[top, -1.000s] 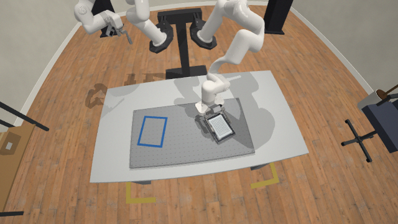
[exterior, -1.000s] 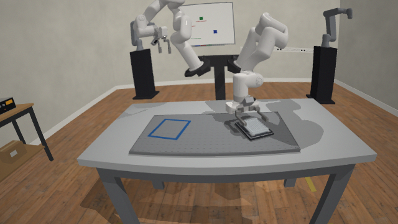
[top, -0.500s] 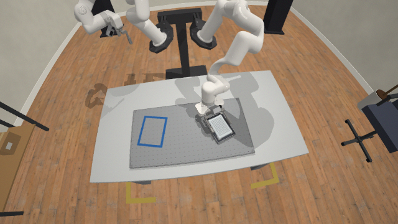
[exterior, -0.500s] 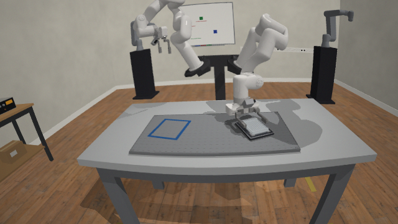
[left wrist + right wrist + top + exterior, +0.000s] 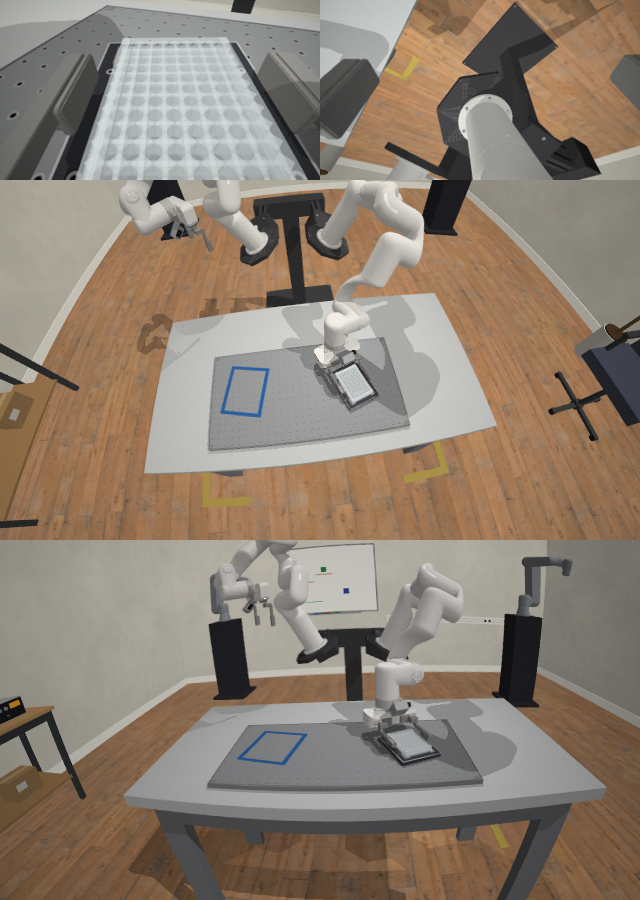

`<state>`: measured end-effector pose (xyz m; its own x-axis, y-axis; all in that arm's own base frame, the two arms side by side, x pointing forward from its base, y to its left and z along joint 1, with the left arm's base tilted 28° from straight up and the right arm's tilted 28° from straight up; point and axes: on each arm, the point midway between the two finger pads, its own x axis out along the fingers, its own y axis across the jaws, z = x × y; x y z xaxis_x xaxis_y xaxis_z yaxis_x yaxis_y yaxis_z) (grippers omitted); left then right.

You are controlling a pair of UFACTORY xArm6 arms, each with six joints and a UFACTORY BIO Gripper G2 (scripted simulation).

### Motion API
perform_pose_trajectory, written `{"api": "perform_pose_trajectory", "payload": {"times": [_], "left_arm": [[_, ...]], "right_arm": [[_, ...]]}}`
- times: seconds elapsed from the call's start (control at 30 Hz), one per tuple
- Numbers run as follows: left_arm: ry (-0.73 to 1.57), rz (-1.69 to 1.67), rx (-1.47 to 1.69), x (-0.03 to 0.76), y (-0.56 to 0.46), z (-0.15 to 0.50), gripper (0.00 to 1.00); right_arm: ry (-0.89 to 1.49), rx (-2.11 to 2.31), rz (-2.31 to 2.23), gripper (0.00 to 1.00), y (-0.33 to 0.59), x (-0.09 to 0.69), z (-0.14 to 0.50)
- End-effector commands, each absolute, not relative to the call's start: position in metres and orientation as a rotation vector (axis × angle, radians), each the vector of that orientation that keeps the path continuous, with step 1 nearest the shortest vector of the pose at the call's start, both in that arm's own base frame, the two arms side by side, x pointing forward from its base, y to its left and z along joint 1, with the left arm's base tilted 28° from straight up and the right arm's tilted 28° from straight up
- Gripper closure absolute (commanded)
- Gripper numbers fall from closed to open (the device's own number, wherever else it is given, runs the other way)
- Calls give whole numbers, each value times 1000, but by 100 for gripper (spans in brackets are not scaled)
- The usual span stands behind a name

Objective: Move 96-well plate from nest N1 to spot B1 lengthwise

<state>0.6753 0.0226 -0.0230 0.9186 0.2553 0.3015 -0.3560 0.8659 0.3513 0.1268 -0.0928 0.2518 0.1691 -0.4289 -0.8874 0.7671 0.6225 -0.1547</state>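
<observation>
The clear-white 96-well plate (image 5: pixel 354 384) (image 5: pixel 411 742) (image 5: pixel 173 100) sits in the dark plate nest (image 5: pixel 365 401) (image 5: pixel 421 759) (image 5: pixel 105 60). My left gripper (image 5: pixel 353 376) (image 5: pixel 410 739) (image 5: pixel 182 92) is partly open, with one finger beside each long side of the plate. The left wrist view shows a gap between each finger pad and the plate. The blue taped outline (image 5: pixel 241 414) (image 5: pixel 261 761) lies empty at the other end of the board. My right gripper (image 5: pixel 194 236) (image 5: pixel 265 622) (image 5: pixel 493 88) is open and empty, raised well away from the table.
The grey perforated board (image 5: pixel 300 420) (image 5: pixel 340 770) lies on the light table (image 5: pixel 450 400) (image 5: pixel 525 765) and carries both nest and outline. The arm stand (image 5: pixel 295 255) (image 5: pixel 353 665) is behind the table. The right wrist view shows an arm base (image 5: pixel 450 108) and wooden floor.
</observation>
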Motion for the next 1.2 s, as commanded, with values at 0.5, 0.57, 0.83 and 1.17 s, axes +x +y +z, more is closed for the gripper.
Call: {"api": "perform_pose_trajectory", "payload": {"times": [0.5,0.57,0.83,1.17], "left_arm": [[-254,323,412,676,22,-21,100],[-254,323,412,676,22,-21,100],[-254,323,412,676,22,-21,100],[-254,323,412,676,22,-21,100]], "right_arm": [[1102,366,-877,0,-93,127,253],[1102,366,-877,0,-93,127,253],[1102,366,-877,0,-93,127,253],[1102,366,-877,0,-93,127,253]]}}
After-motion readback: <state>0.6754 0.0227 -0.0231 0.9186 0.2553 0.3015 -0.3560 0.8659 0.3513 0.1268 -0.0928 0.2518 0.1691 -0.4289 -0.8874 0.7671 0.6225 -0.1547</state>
